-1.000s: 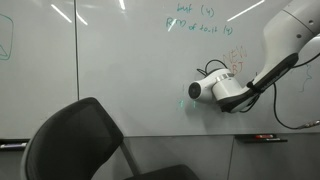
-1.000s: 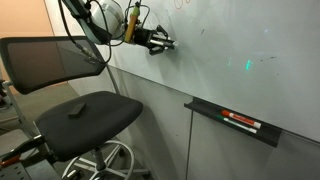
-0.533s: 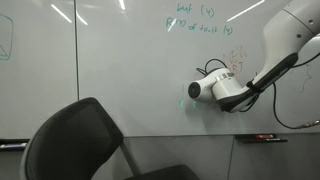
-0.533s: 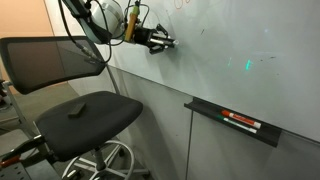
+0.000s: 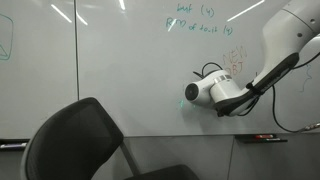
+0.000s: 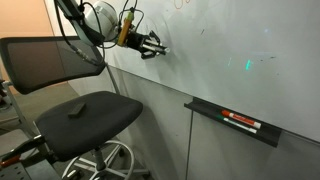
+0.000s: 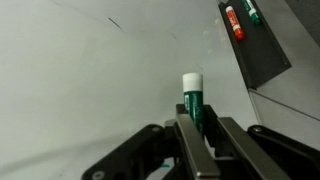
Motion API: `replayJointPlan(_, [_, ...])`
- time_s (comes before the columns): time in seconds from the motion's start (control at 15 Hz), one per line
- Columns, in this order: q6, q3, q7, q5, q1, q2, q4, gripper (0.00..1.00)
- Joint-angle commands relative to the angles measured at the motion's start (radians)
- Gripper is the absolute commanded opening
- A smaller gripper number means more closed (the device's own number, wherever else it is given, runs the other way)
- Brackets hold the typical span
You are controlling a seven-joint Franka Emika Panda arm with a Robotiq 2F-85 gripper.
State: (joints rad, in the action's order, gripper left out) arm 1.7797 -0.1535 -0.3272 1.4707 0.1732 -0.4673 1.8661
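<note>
The jaws are clamped on the green marker, holding it roughly square to the whiteboard so its white end faces the surface. Contact cannot be confirmed. Spare markers lie in the tray, close together.

My fingers hide the lower barrel of the marker. Beyond my claw, rightward, the tray is cut by the top edge.

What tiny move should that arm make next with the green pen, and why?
Probably ease the green pen slowly straight toward the whiteboard. The gripper is shut on it, its white end points at the board, and contact cannot be made out, so a gentle approach seems safest.
</note>
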Motion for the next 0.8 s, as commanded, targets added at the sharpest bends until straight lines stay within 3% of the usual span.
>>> replayJointPlan(0.0, [0.035, -0.014, 0.031, -0.033, 0.004, 0.011, 0.017, 0.06])
replayJointPlan(0.73, [0.018, 0.014, 0.037, 0.012, 0.012, -0.020, -0.038, 0.06])
